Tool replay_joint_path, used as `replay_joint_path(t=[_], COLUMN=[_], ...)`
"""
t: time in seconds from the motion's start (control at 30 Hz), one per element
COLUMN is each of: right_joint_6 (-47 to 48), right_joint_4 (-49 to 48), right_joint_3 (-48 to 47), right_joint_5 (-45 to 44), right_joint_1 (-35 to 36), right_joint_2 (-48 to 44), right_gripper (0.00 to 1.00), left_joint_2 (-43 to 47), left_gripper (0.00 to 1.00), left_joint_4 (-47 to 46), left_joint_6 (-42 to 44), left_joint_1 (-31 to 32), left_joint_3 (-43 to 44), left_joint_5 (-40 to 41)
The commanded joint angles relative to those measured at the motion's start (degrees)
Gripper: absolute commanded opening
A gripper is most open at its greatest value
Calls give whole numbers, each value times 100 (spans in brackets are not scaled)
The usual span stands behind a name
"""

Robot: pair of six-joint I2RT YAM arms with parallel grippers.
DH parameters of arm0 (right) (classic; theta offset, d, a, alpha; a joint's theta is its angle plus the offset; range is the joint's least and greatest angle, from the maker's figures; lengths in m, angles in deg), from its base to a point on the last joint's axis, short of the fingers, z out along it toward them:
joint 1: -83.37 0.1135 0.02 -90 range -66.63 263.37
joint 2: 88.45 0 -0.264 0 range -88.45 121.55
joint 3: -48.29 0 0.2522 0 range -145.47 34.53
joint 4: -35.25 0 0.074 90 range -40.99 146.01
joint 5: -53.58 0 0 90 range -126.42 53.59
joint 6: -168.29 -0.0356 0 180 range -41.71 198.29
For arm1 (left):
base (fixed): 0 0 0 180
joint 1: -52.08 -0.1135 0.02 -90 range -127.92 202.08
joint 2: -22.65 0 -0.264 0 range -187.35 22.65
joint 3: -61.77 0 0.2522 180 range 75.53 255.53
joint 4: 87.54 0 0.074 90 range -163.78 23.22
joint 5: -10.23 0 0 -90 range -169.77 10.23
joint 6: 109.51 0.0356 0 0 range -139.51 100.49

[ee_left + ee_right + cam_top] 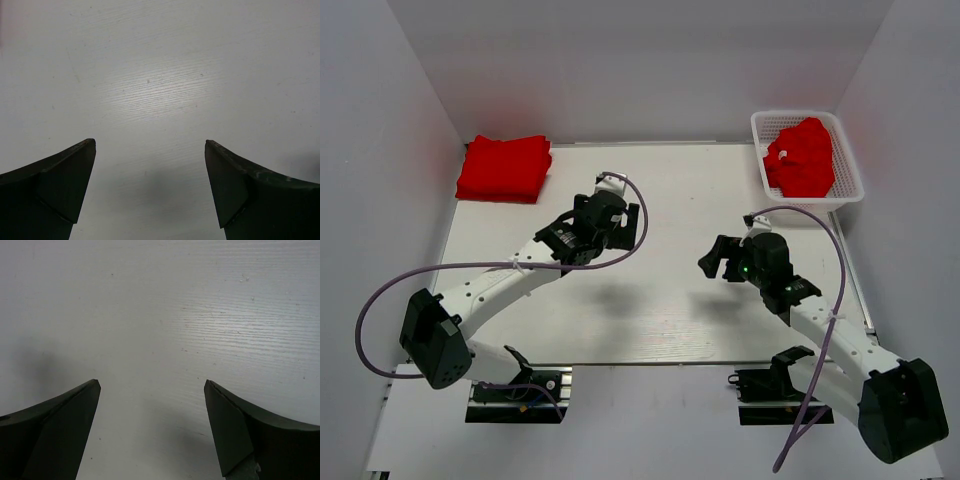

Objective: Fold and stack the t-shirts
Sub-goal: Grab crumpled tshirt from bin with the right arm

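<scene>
A neat stack of folded red t-shirts (505,168) lies at the far left corner of the white table (680,300). More red t-shirts (802,158) sit crumpled in the white mesh basket (851,175) at the far right. My left gripper (620,222) hovers over the table's middle left, well clear of the folded stack. In the left wrist view the left gripper (150,145) is open over bare tabletop. My right gripper (717,258) hangs over the middle right, short of the basket. The right wrist view shows the right gripper (152,384) open, nothing between its fingers.
White walls close in the table on the left, back and right. The arm bases (515,385) are bolted at the near edge. Purple cables (380,295) loop off both arms.
</scene>
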Motion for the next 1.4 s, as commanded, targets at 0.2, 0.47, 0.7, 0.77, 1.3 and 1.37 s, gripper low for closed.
replay_joint_path(t=[0.2, 0.47, 0.7, 0.77, 1.3, 1.37], right_joint_6=[-13, -12, 259, 480, 1630, 1596], right_joint_4=[-425, -408, 74, 539, 2670, 2162], right_joint_3=[-182, -937, -2902, -3866, -9453, -9385], right_joint_5=[-43, -297, -1072, -1011, -527, -553], right_joint_1=[-4, -48, -557, -935, -3220, -3282], right_joint_2=[-197, 830, 2439, 2738, 7369, 7520], right_gripper=[90, 90, 90, 90, 90, 90], left_joint_2=[308, 160, 159, 90, 274, 326], left_gripper=[100, 100, 100, 100, 100, 100], left_joint_4=[274, 142, 19, 19, -235, -315], left_joint_6=[-121, 2, 107, 107, 107, 107], left_joint_1=[23, 23, 23, 23, 23, 23], left_joint_3=[6, 5, -100, -100, -355, -434], left_joint_5=[254, 316, -71, -71, 185, 131])
